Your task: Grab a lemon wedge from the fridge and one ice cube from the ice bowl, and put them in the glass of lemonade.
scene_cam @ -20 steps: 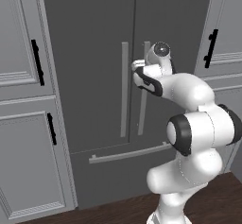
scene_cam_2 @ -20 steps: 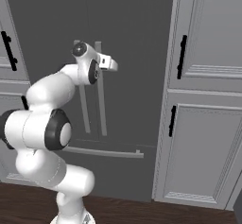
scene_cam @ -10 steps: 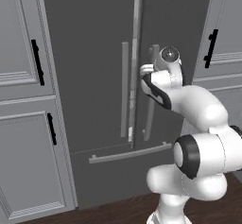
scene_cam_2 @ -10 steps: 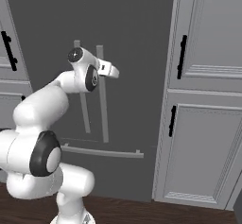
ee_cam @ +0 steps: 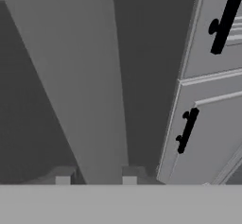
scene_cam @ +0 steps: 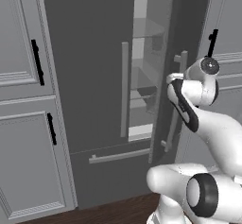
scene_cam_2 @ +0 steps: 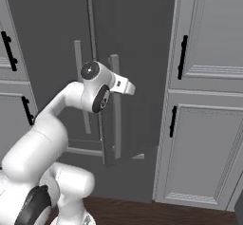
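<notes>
Fridge right door ajar | arm bent, raised | gripper clasping bar handle

The white arm bends up and forward, its fingers parted around a bar.

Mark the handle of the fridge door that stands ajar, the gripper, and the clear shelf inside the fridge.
right door handle (scene_cam_2: 115,106), right base view, middle of the bar.
gripper (ee_cam: 94,173), hand view, between the two tips, astride the bar.
clear shelf (scene_cam: 147,28), left base view, front part of the pane.
</notes>
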### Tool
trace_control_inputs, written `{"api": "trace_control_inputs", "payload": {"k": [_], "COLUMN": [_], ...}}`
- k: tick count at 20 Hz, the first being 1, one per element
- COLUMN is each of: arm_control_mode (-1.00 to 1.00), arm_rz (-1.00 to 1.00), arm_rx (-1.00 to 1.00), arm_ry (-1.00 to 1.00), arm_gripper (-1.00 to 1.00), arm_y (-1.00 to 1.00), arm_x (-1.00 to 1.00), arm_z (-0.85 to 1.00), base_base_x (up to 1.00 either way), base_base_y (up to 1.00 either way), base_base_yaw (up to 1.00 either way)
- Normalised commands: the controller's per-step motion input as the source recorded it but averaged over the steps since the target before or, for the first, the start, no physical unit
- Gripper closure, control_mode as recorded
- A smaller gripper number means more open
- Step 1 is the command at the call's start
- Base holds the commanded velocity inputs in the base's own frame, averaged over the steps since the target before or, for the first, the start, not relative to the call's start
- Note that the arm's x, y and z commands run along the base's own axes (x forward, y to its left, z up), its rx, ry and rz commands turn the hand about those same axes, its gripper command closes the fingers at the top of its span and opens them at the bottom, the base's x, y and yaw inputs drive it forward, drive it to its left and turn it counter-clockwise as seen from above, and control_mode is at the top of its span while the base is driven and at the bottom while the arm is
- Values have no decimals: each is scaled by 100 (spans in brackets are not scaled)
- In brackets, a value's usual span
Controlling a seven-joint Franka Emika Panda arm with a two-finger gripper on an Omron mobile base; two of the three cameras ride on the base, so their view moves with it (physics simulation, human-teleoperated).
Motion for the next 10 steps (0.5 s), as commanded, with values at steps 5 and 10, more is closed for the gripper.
{"api": "trace_control_inputs", "payload": {"k": [5, 10], "arm_control_mode": [-100, -100], "arm_rz": [-10, -19], "arm_rx": [7, 1], "arm_ry": [0, 0], "arm_gripper": [100, -100], "arm_y": [-100, -51], "arm_x": [-76, -40], "arm_z": [1, 3], "base_base_x": [0, 0], "base_base_y": [0, 0], "base_base_yaw": [0, 0]}}
